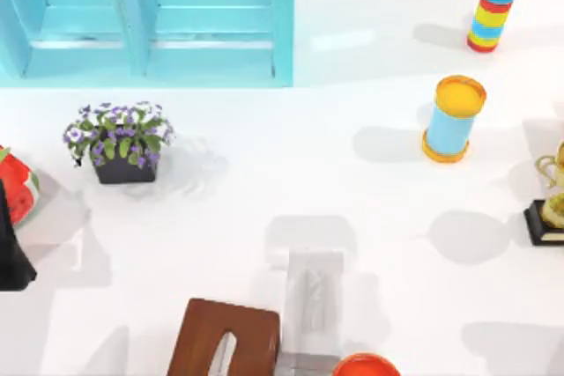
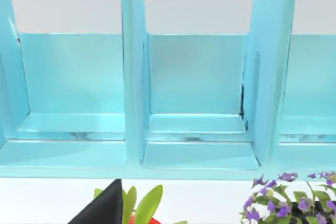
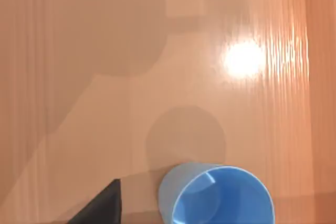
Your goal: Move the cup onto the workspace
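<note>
The cup (image 3: 215, 195) is seen upright over the brown wooden board (image 3: 157, 77), just beside the right gripper (image 3: 100, 205). How its jaws stand cannot be told. The pick-up is judged to be in hand, with a carry past the board's edge called for next. Bare white table (image 1: 264, 191) lies open beyond, before the flower pot (image 1: 123, 143) and the turquoise cabinet (image 1: 150, 15). The left gripper (image 1: 11, 253) is parked at the table's left edge.

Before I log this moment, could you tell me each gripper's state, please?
Left gripper: cannot be told.
Right gripper: cannot be told; beside the cup.
</note>
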Robot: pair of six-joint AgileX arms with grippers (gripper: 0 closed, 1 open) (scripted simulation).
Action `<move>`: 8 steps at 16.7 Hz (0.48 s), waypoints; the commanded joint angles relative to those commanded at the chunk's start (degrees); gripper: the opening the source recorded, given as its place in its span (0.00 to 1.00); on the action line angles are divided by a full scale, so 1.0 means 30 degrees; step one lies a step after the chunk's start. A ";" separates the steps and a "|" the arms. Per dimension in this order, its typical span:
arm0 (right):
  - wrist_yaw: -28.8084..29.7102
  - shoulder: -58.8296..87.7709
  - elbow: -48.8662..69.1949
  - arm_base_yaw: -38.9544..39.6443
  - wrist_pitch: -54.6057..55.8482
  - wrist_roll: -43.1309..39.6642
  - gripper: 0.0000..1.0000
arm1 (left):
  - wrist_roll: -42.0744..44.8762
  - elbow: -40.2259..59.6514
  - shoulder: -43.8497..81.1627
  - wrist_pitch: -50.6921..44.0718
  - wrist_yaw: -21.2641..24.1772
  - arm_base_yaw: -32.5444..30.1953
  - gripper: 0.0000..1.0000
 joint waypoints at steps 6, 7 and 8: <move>-0.0157 0.7531 0.5749 -0.3402 -0.6151 -0.3473 1.00 | 0.0000 0.0000 0.0000 0.0000 0.0000 0.0000 1.00; -0.0180 0.8116 0.6246 -0.3710 -0.6703 -0.3779 1.00 | 0.0000 0.0000 0.0000 0.0000 0.0000 0.0000 1.00; -0.0197 0.8504 0.6590 -0.3925 -0.7083 -0.3991 1.00 | 0.0000 0.0000 0.0000 0.0000 0.0000 0.0000 1.00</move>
